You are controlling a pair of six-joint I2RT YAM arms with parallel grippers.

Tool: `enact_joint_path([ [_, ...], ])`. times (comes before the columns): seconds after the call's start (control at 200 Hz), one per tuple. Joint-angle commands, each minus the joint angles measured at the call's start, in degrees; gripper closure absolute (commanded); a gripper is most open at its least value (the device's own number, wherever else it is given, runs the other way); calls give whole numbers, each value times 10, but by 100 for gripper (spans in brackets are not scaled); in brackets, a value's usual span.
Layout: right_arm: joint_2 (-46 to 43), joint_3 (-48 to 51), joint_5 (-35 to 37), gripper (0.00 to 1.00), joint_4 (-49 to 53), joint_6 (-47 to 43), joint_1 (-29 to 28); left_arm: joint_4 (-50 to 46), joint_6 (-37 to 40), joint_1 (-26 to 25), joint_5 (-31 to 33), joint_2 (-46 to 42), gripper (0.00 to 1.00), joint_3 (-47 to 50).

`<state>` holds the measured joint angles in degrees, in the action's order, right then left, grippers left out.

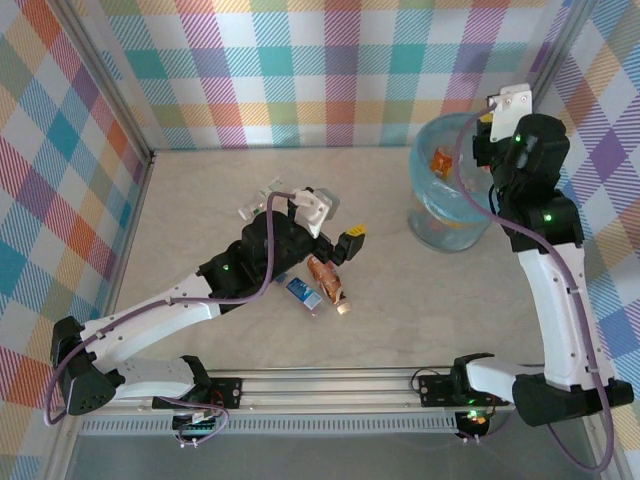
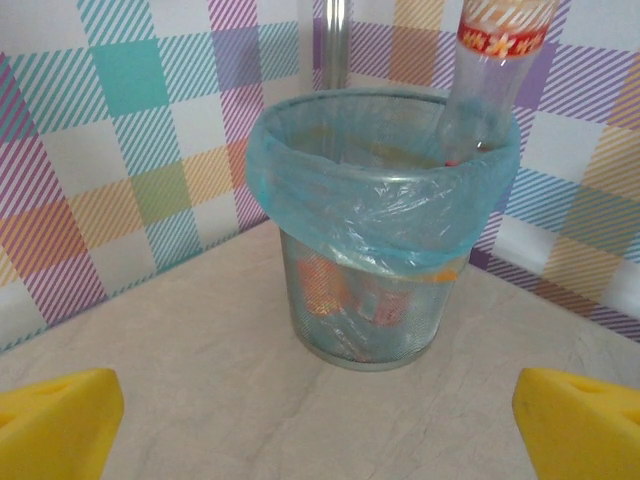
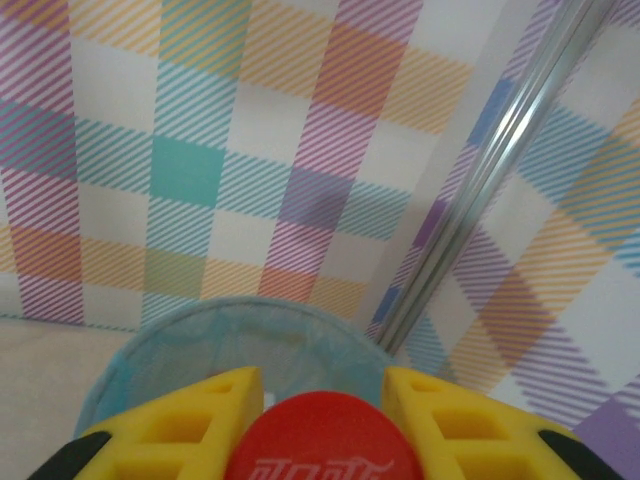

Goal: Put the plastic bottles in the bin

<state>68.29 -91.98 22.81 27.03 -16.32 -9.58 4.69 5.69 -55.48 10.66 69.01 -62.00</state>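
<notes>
Currently a bottle [image 2: 490,80] is clamped in the right gripper [image 3: 322,388], its red cap [image 3: 320,440] seen between the yellow fingers. It is held over the bin [image 2: 380,215] at the worktop's [image 1: 200,190] far right corner, its lower end at the rim. The left gripper [image 1: 347,243] is held wide apart over the worktop's middle. A copper bottle [image 1: 325,272] and a blue-labelled bottle [image 1: 303,291] are seen lying just beside it.

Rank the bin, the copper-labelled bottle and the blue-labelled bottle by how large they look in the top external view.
Largest: the bin.
The copper-labelled bottle comes next, far smaller, and then the blue-labelled bottle.
</notes>
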Motion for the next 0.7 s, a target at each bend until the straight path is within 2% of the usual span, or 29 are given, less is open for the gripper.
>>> enact_joint_path([
  [0.0, 18, 24, -71, 98, -9, 55, 18, 9, -8, -5, 10, -13, 0, 8],
  [0.46, 85, 57, -150, 100, -84, 95, 49, -1, -6, -5, 6, 10, 0, -8],
  [0.695, 82, 127, -165, 99, -102, 139, 69, -5, -4, -5, 4, 22, 0, -12],
])
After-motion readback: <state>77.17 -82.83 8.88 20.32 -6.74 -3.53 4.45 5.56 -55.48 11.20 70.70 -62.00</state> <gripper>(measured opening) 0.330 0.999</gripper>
